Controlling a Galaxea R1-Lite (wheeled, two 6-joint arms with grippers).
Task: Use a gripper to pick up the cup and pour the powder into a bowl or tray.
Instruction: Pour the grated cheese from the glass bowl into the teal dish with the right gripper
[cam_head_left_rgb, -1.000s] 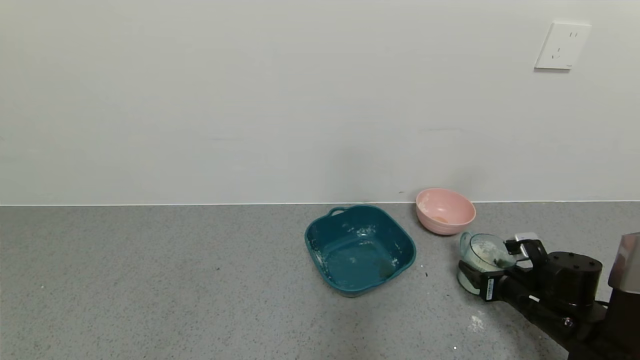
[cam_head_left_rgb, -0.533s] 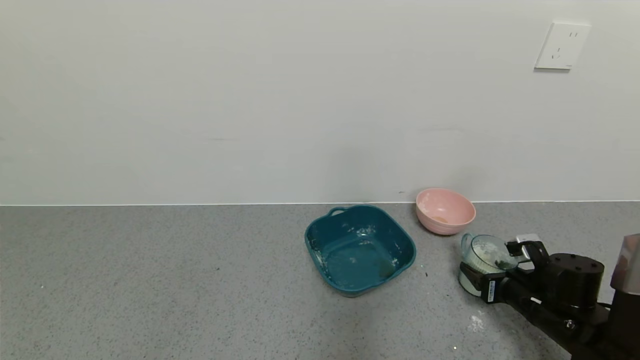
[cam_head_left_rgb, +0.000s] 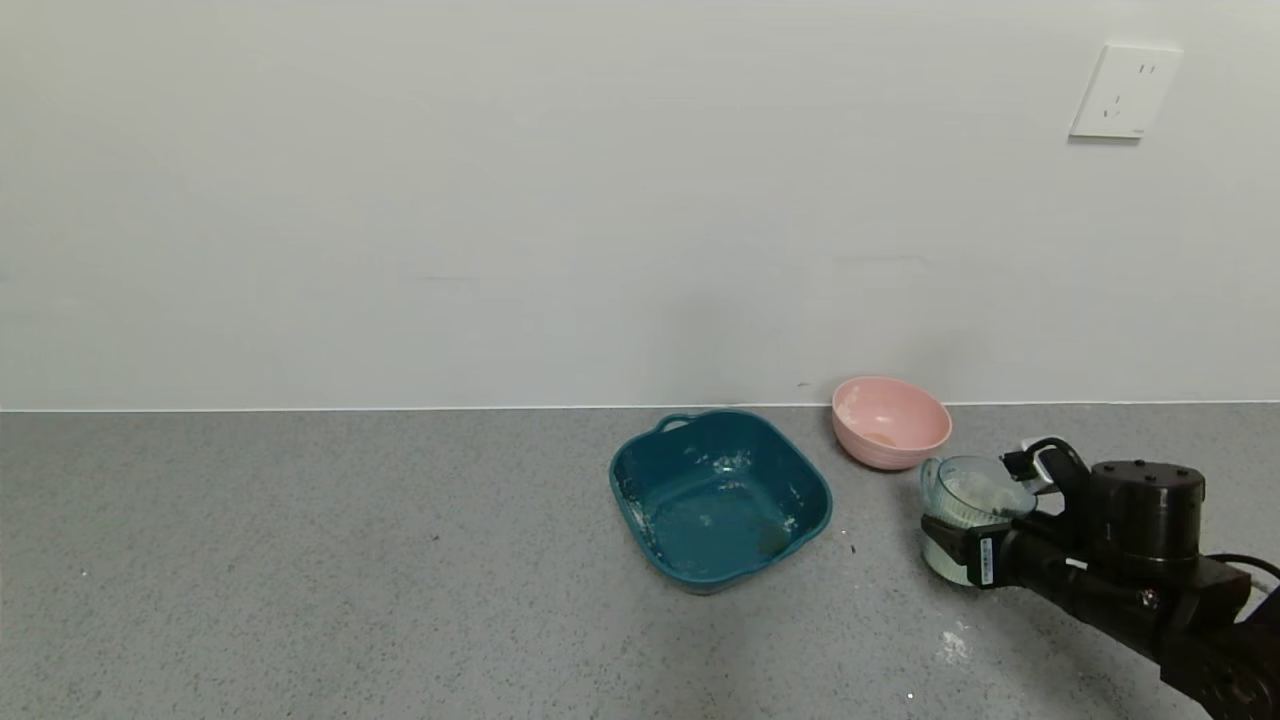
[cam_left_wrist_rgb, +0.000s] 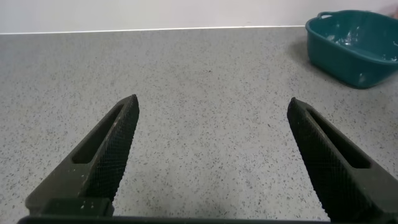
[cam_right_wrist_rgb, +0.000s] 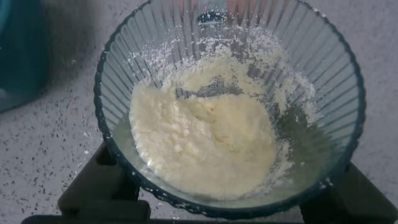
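My right gripper is shut on the cup, a ribbed pale green-blue cup held upright just above the grey counter, right of the dark teal basin. The right wrist view shows the cup from above with a heap of cream-white powder inside and the black fingers on both sides of it. An edge of the basin shows beside the cup. My left gripper is open and empty over bare counter, with the basin far ahead.
A small pink bowl stands by the wall, just behind the cup and right of the basin. A little spilled powder lies on the counter in front of the cup. A wall socket is at the upper right.
My right gripper has risen a little with the cup in it and the wrist has levelled. The basin and pink bowl have not moved.
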